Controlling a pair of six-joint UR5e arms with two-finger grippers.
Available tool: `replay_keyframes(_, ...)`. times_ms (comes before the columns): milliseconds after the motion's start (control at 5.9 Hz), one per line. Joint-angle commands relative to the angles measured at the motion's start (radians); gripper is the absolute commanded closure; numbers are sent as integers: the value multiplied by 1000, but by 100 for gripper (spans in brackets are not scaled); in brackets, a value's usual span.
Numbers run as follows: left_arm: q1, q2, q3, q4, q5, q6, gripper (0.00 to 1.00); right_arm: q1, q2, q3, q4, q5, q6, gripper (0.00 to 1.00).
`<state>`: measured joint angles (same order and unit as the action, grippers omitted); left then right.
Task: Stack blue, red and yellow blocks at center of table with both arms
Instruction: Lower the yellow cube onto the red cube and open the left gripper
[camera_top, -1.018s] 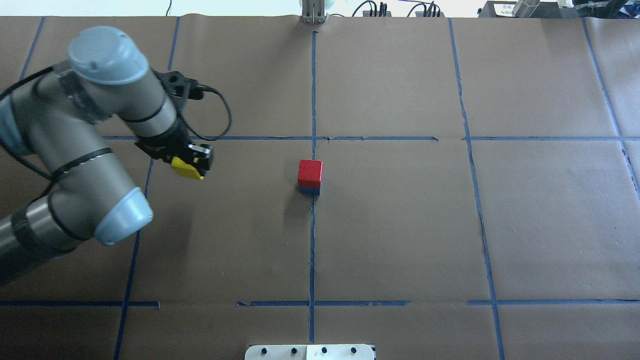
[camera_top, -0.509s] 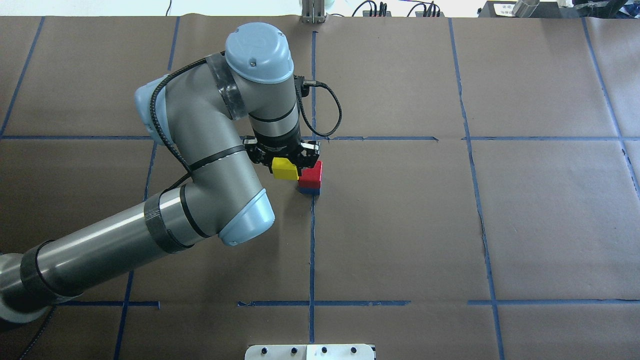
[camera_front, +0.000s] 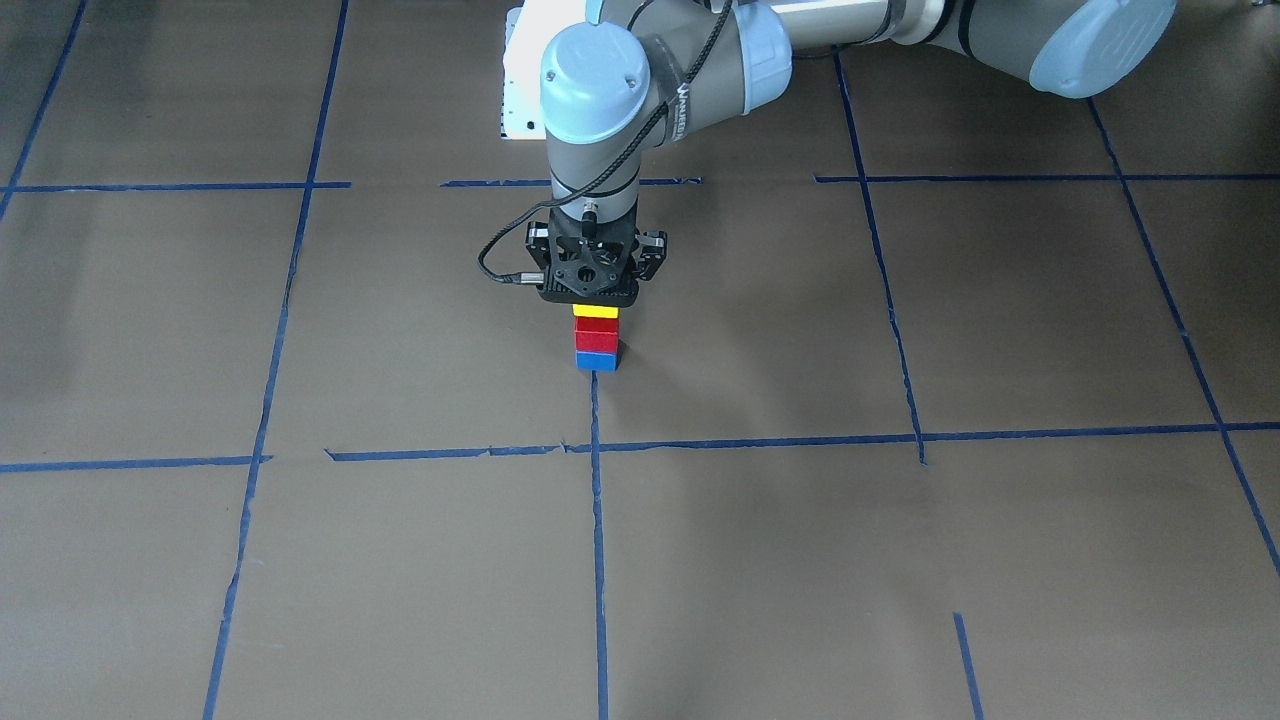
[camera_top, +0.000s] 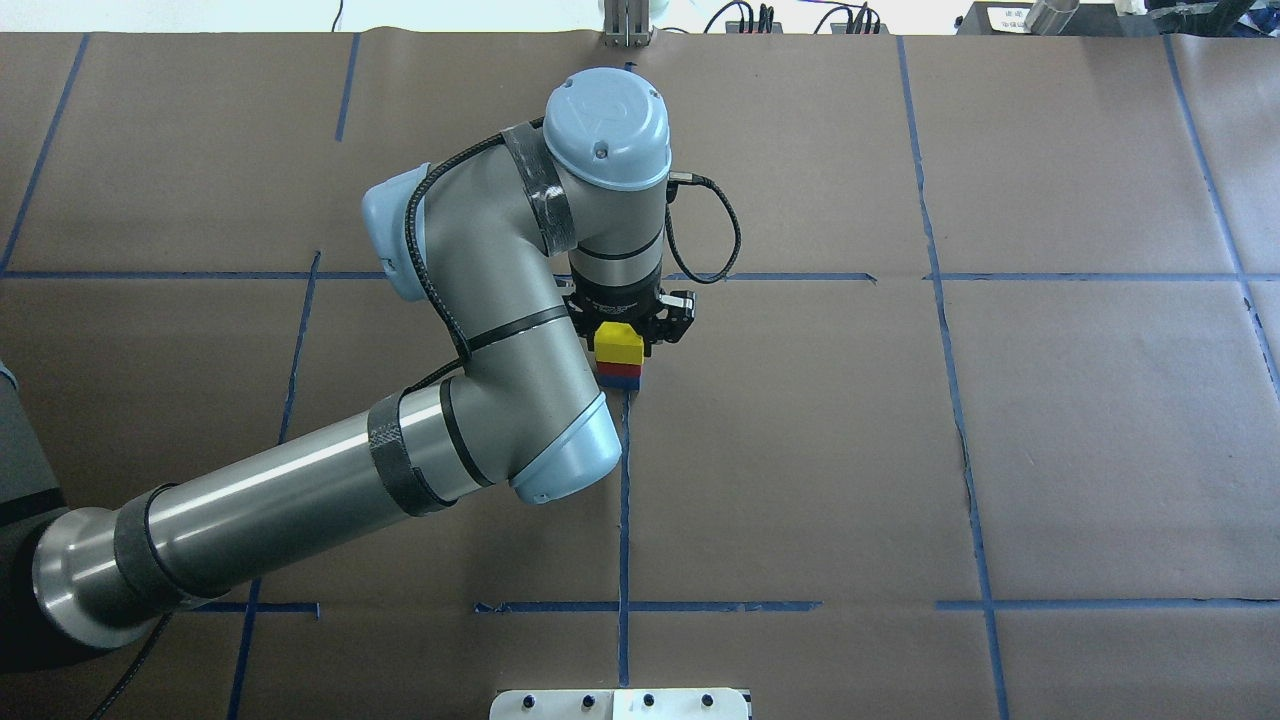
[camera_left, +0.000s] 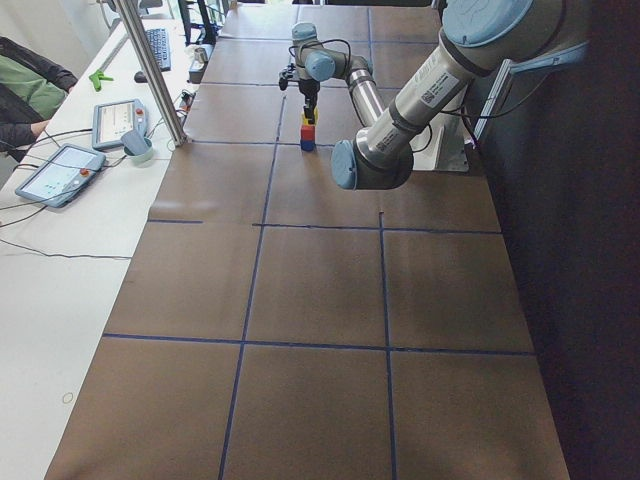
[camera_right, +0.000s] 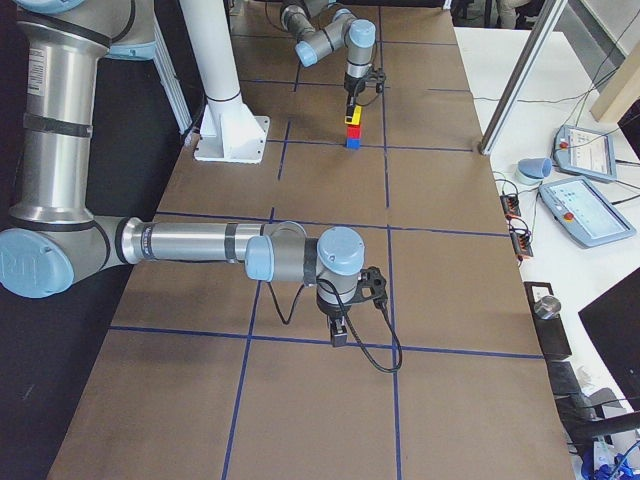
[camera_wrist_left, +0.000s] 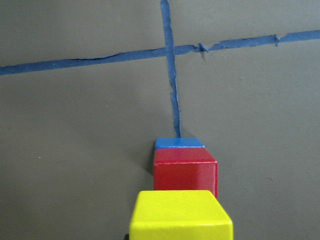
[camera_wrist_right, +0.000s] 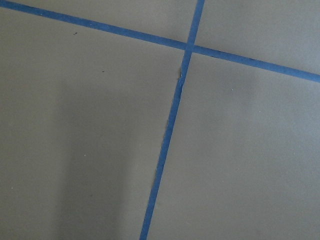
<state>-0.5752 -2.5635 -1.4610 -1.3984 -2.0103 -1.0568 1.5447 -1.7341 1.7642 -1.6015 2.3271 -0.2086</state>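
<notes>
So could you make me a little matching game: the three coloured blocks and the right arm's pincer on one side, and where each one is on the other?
1. blue block
2. red block
3. yellow block
4. right pincer

A. top of the three
B. over the table, away from the blocks
C. bottom, on the table
D. middle

Pairs: 1-C, 2-D, 3-A, 4-B.

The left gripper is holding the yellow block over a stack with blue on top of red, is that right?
Not quite. The red block sits on top of the blue block, as the exterior front-facing view shows. The left gripper does hold the yellow block over them.
</notes>
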Motion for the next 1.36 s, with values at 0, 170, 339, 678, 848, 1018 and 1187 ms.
replay_keyframes(0,2,-6,42,-40,1,-28,93,0,1,0,0,0,0,0)
replay_keyframes(170,0,-3,41,-39,1,-31,92,0,1,0,0,0,0,0)
replay_keyframes(339,0,0,39,-39,1,-31,92,0,1,0,0,0,0,0)
replay_keyframes(678,0,0,39,-39,-1,-31,92,0,1,0,0,0,0,0)
replay_keyframes(848,-2,0,36,-39,-1,-29,91,0,1,0,0,2,0,0)
replay_keyframes(1018,-2,8,36,-39,-1,-29,91,0,1,1,0,2,0,0)
replay_keyframes(1187,-3,11,33,-39,-1,-28,91,0,1,1,0,2,0,0)
